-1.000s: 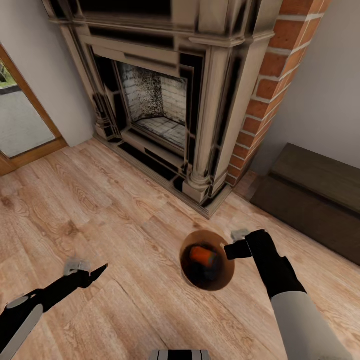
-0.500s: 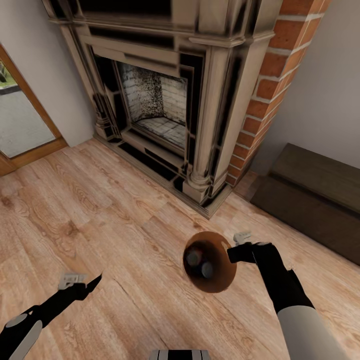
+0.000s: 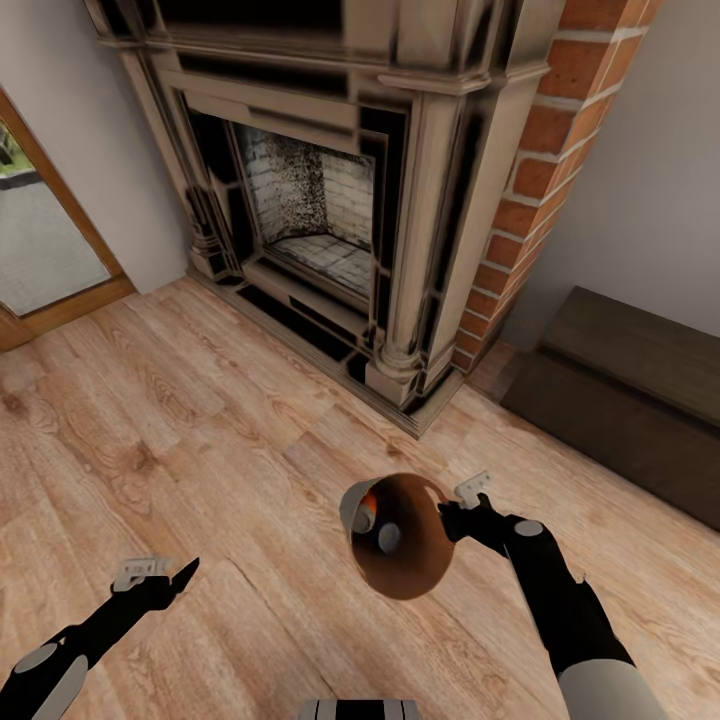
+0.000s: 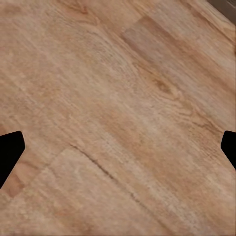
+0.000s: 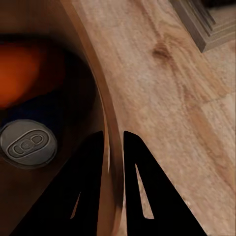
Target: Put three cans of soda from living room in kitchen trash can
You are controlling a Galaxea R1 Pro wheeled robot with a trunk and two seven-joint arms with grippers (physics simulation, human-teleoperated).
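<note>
Before the fireplace [image 3: 330, 200], above plank floor [image 3: 200, 440]: tash can [image 3: 405, 560], tilted, rim clamped between right gripper [image 3: 452, 518] fingers, soda cans [image 3: 388, 537] inside. Left gripper [image 3: 172, 578] spread wide, empty. Recommended: level bin before carrying, preventing spillage.

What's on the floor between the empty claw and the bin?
Nothing. In the head view, only bare wood floor stretches from the left claw to the tash can held by the right claw.
</note>
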